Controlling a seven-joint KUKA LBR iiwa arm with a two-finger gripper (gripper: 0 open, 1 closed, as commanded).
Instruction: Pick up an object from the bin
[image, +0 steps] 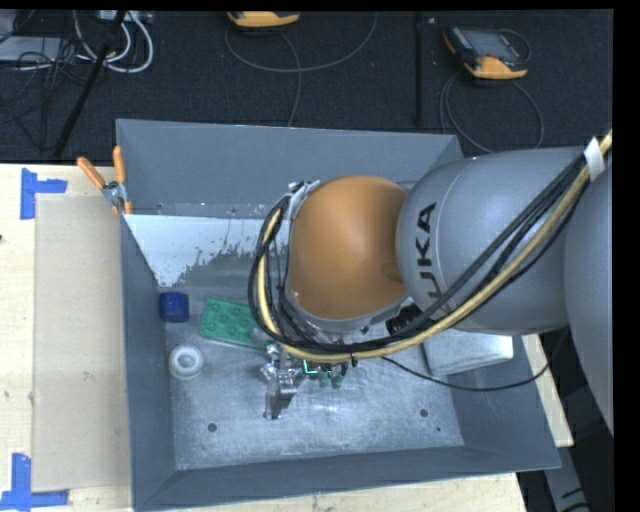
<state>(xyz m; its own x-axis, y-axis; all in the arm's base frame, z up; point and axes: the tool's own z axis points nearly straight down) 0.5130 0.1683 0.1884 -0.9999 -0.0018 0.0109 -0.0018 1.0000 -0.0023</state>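
The block (173, 305) is blue, the studded plate (228, 322) green, the small ring (185, 361) whitish, the bin (300, 160) grey.

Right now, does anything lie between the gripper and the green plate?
Nothing visible does: bare bin floor separates the gripper from the green plate up-left of it. The white ring and blue block lie further left.

You will note a rounded grey arm (500, 250) bearing black KUKA lettering (424, 250), with a smooth orange cover (345, 250) at its wrist. Black and yellow cables (262, 270) loop round that cover. Your gripper (277, 392) is small, bare metal.
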